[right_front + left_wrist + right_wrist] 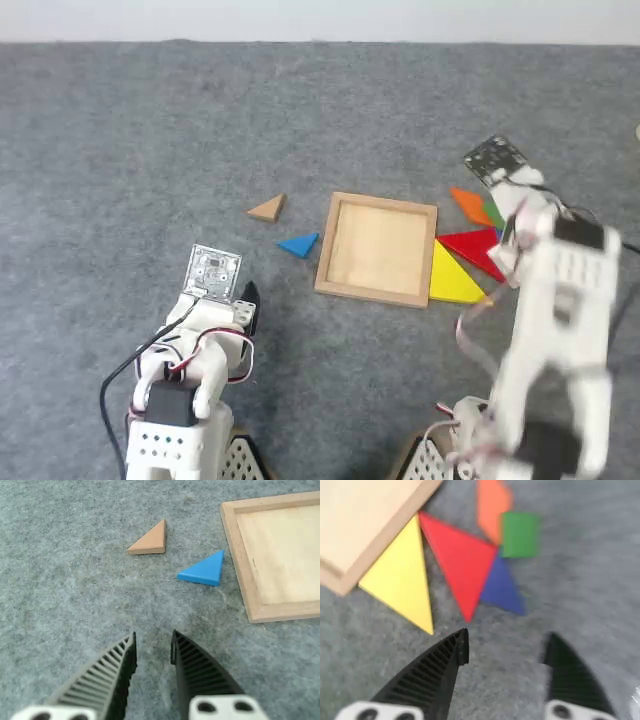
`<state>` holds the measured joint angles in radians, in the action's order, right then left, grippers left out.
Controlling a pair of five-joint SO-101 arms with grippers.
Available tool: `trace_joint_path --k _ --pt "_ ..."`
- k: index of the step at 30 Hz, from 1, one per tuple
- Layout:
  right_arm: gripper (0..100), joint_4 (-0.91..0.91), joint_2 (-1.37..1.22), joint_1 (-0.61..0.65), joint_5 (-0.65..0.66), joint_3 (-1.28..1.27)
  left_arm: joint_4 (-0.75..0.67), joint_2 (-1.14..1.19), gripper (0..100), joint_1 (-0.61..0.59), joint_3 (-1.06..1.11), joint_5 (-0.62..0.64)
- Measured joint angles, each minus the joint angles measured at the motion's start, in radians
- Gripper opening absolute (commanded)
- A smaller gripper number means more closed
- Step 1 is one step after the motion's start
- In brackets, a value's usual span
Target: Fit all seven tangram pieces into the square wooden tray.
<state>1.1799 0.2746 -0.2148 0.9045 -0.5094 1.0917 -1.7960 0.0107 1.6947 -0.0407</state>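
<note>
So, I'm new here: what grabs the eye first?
The square wooden tray sits mid-table. Bright pieces crowd one side near the right gripper: yellow triangle, red triangle, orange parallelogram, green square, dark blue triangle. A light blue triangle and tan triangle lie on the other side, before the left gripper.

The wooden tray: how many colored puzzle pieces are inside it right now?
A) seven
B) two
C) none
C: the inside of the wooden tray is bare wood. The blue triangle and tan triangle lie outside it on one side, and the yellow triangle and red triangle lie outside it on the other.
</note>
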Motion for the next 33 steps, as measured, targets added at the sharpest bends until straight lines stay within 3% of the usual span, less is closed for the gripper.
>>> trace_joint_path --k 4,13,21,33 --pt "28.8 0.000 -0.203 0.021 0.075 0.061 0.000 0.000 11 0.000 0.000 0.000" --pt "28.8 -0.078 -0.347 0.146 0.137 0.074 0.000 0.000 11 0.000 0.000 0.000" --pt "28.7 -0.180 -0.465 0.161 0.175 0.117 0.000 0.000 11 0.000 0.000 0.000" --pt "27.1 -0.181 -0.617 0.161 0.178 0.250 0.000 0.000 11 0.000 0.000 0.000"
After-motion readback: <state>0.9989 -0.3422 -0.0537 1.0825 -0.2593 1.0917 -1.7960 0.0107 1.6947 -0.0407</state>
